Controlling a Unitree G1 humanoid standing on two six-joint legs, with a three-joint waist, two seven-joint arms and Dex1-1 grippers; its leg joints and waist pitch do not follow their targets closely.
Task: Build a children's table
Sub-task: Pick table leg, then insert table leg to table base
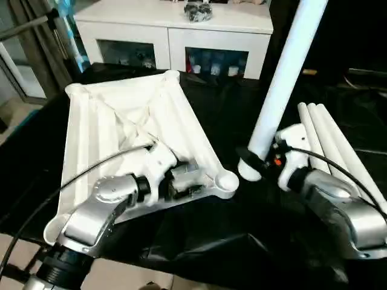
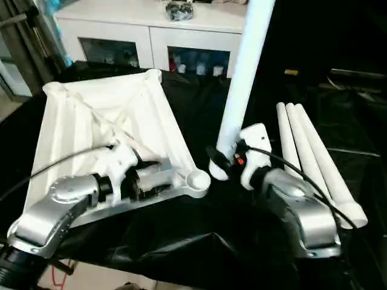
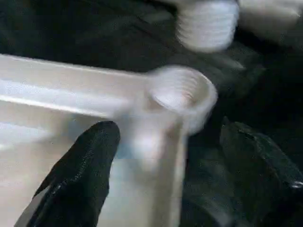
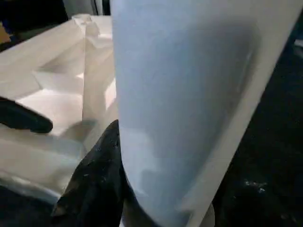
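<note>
We are holding the first leg [image 1: 284,78], right jaws clamped on it, near the tabletop [image 1: 115,127] socket [image 1: 227,179], left jaws apart there; three legs [image 1: 332,139] are waiting on the worktop [image 1: 230,223].

One tabletop [image 1: 121,127], four legs [image 1: 329,139], two end effectors [image 1: 254,163].

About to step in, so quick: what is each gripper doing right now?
Left gripper: open, fingers straddling the tabletop edge by a corner socket.
Right gripper: shut on a leg.
</note>
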